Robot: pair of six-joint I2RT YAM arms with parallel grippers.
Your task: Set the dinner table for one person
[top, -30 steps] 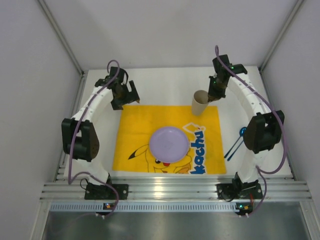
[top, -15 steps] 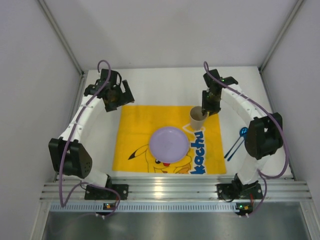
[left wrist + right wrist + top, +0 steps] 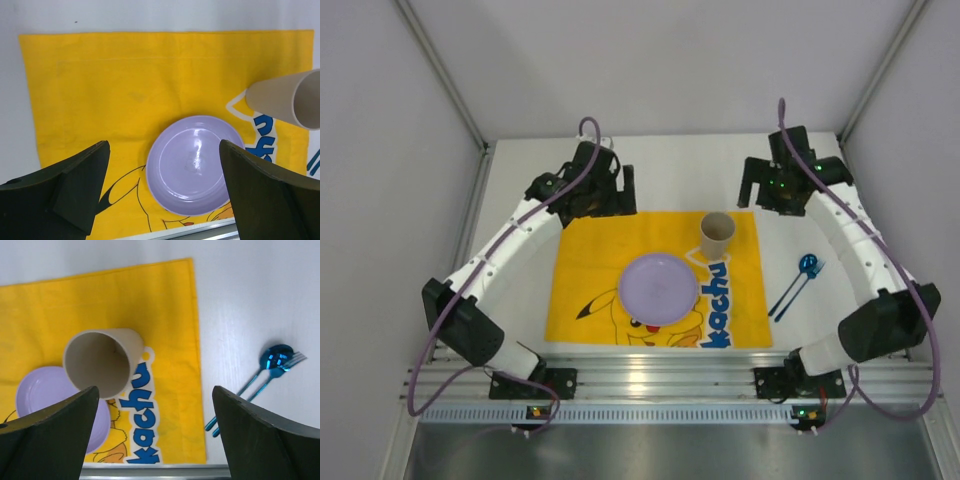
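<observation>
The white dinner table carries a yellow cartoon mat with a lilac plate near its middle. A beige cup stands upright and free at the mat's far right corner. A blue spoon and fork lie on the bare table to the right of the mat. My right gripper hovers open just behind and to the right of the cup, holding nothing. My left gripper hangs open and empty over the mat's far edge. In its wrist view the plate shows between its fingers.
A ribbed aluminium rail edges the near side, where both arm bases sit. Grey walls close in the left, right and back. Bare tabletop shows beyond the mat and to the mat's right around the cutlery.
My right gripper has opened, let go of the cup and drawn back to the right, leaving the cup standing on the mat. The left arm has swung right toward the mat's far edge.
</observation>
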